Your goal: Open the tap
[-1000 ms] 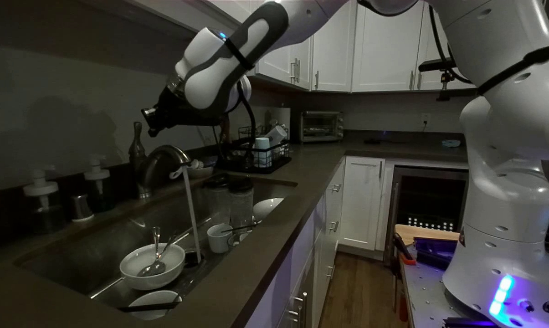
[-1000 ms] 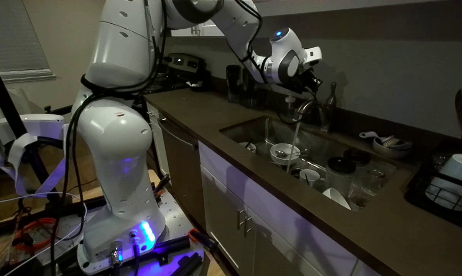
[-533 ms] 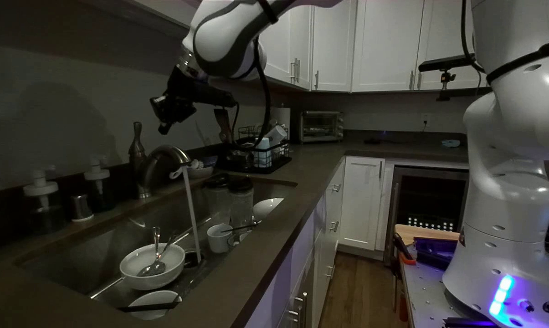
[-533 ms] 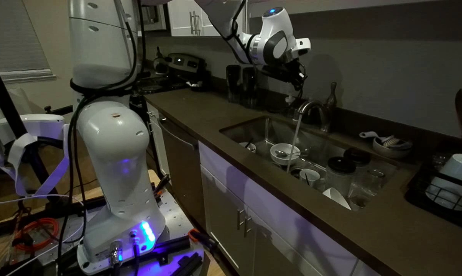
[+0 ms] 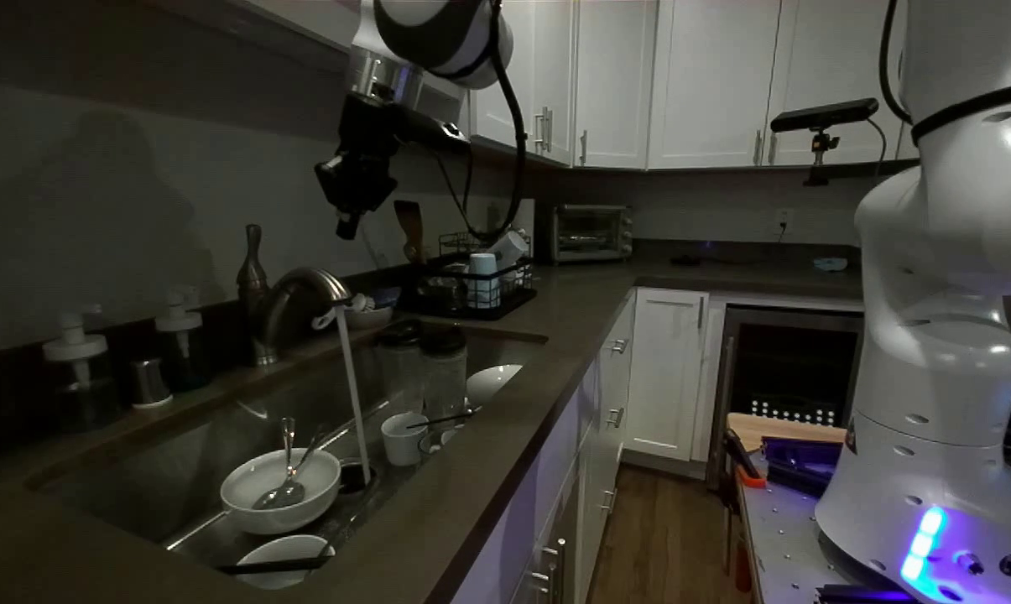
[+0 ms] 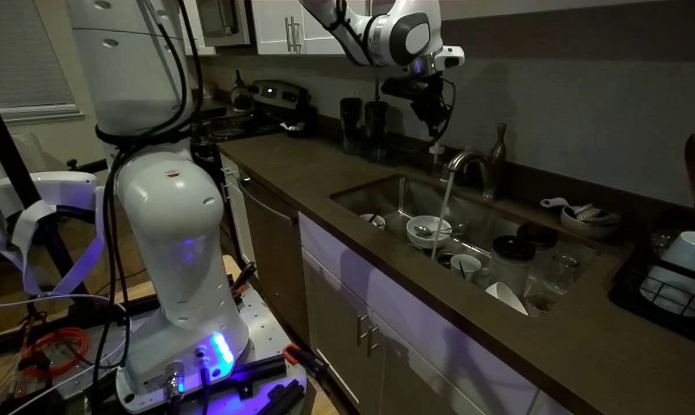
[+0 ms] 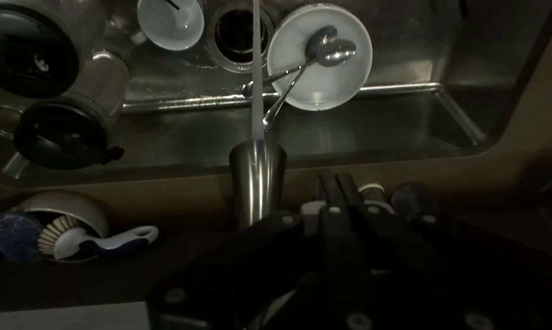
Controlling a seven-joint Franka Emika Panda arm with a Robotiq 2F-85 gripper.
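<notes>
Standing at the back edge of the surface (image 5: 505, 419), just behind the sink (image 5: 178, 466), the tap (image 5: 274, 315) is sending a thin stream of water (image 5: 354, 394) down past a white bowl (image 5: 278, 518) to land by the drain (image 7: 232, 39). Its apparent lever (image 5: 253, 260) is rising behind the spout (image 7: 257, 181). Higher than the spout and apart from it, the end effector (image 7: 339, 183) is hanging with its fingers (image 7: 330, 192) lying together or very nearly so in the wrist view, and it is gripping nothing that shows. Since water is flowing, the opening itself is looking finished, and I am judging the step in hand to be the retreat. The next move is probably asking for a lift toward the front edge, keeping the hanging cable (image 5: 521, 138) off the spout. Farther out along the back edge, a pump bottle (image 5: 75, 377) and a dish rack (image 5: 471, 314) are flanking the tap, while a toaster oven (image 5: 593, 233) is sitting toward the far inner corner. Compared with a second ago, the end effector is hanging farther from the back edge and closer to the front edge, and it is pointing almost straight down instead of slanting toward the back edge; the water is running in both.
</notes>
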